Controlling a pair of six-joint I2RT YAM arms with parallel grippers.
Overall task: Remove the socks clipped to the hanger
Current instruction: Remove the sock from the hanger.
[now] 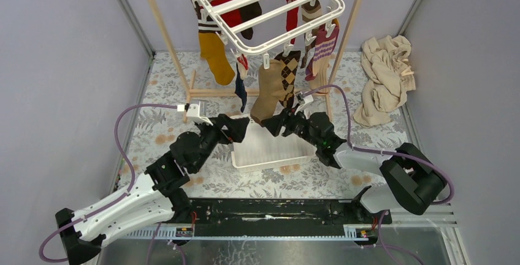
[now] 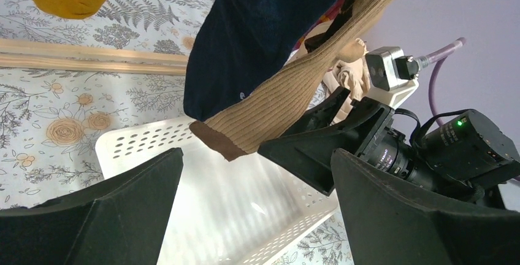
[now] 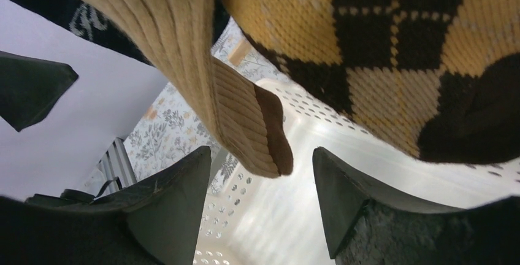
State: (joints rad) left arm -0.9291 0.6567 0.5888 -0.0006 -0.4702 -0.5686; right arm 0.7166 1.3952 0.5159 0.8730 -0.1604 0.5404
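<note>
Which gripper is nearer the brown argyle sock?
Right. The right gripper sits open just below the brown argyle sock; the left gripper is farther left, beyond the tan sock.

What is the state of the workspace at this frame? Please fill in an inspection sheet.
Surface: floral table cover, lying flat.
Job's things: white hanger hangs from the wooden frame; socks clipped on, among them mustard sock, navy sock, tan sock, argyle sock.
Clutter: white perforated basket under the socks; beige cloth heap at the right.
Grippers: left gripper open, holding nothing; right gripper open, the tan sock's toe at its gap.
Cables: purple cables loop from both wrists, no snag seen.
Surroundings: grey walls on three sides.
</note>
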